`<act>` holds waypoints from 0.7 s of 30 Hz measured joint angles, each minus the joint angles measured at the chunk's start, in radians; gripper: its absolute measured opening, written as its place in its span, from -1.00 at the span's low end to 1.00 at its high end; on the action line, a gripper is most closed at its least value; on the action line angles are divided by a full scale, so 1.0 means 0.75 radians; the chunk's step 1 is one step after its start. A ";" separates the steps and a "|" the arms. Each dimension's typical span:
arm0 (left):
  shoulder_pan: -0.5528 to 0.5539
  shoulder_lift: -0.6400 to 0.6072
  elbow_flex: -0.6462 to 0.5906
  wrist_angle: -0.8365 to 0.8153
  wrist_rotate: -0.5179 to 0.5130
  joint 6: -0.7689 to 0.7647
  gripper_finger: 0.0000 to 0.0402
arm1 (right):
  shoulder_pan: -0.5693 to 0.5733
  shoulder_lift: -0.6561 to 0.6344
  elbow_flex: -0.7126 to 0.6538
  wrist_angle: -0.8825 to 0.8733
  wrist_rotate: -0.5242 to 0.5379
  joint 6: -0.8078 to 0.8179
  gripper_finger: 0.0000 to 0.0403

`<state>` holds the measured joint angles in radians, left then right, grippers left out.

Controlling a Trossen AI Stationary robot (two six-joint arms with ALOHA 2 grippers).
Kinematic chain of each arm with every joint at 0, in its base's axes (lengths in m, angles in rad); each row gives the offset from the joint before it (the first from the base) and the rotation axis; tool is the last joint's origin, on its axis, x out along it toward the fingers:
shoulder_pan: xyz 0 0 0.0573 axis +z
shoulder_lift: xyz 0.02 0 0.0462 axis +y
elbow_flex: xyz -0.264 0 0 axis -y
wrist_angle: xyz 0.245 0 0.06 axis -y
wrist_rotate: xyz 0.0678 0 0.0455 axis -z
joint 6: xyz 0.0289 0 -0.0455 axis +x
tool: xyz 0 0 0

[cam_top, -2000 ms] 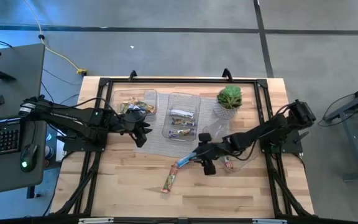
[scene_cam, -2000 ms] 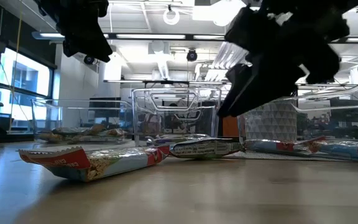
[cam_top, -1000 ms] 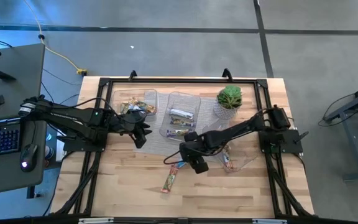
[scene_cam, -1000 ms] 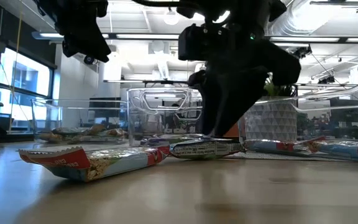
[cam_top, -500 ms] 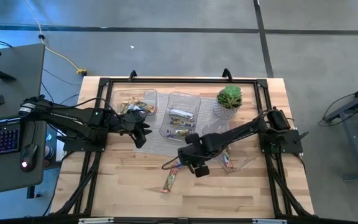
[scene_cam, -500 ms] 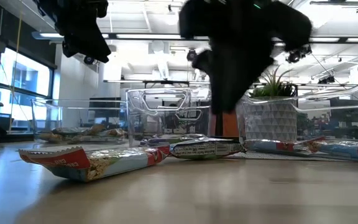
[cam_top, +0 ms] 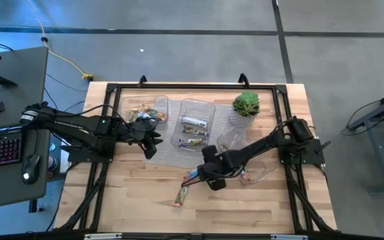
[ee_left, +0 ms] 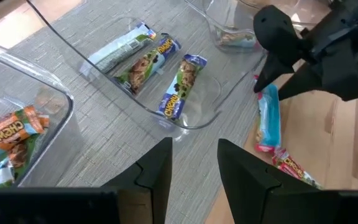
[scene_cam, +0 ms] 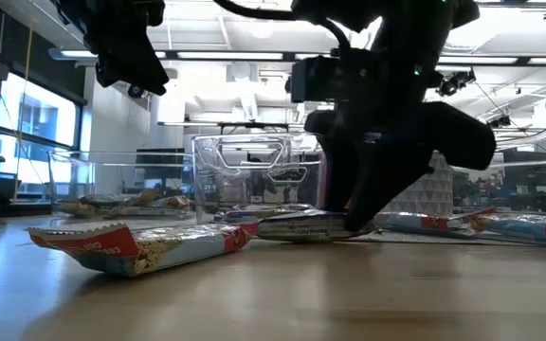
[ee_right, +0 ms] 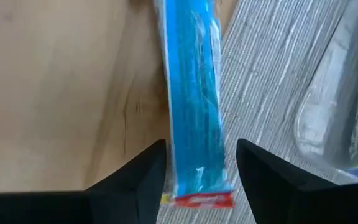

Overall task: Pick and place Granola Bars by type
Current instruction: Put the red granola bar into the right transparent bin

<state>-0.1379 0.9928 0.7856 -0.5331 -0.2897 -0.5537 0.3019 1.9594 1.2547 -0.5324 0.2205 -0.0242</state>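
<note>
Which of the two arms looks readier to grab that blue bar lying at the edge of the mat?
The right arm, probably. Its right gripper hangs directly over the blue bar, open fingers on either side. The left gripper waits by the left tray, farther away.

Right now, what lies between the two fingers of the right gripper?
The right wrist view shows a blue granola bar between the right gripper's open fingers, partly on wood, partly on the grey mat.

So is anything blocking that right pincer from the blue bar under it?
Nothing visible. The right pincer hangs open directly over the blue bar, one finger on each side, with only air between. The bar lies at the edge of the grey mat.
</note>
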 joint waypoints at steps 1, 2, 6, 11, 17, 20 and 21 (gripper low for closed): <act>0.000 0.000 0.000 0.000 0.010 0.000 -0.38 | 0.000 0.000 -0.003 0.008 0.009 -0.016 -0.11; 0.000 0.000 0.000 0.000 0.017 -0.001 -0.38 | 0.000 0.000 -0.007 0.010 0.035 -0.037 -0.12; 0.000 0.000 0.000 0.000 0.017 -0.001 -0.38 | -0.007 0.004 -0.011 0.000 0.119 -0.043 -0.12; 0.000 0.000 0.000 0.000 0.017 -0.001 -0.38 | -0.002 0.004 -0.011 0.001 0.057 -0.041 -0.19; 0.000 0.000 0.000 0.000 0.017 -0.001 -0.38 | 0.016 0.003 -0.010 -0.009 0.037 -0.032 -0.50; 0.000 0.000 0.000 0.000 0.017 -0.001 -0.38 | 0.017 0.002 -0.007 -0.013 0.023 -0.025 -0.66; 0.000 0.000 0.000 0.000 0.017 -0.001 -0.38 | 0.018 0.000 -0.007 -0.013 0.022 -0.021 -0.70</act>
<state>-0.1383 0.9928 0.7856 -0.5331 -0.2771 -0.5541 0.3152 1.9597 1.2493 -0.5419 0.2370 -0.0401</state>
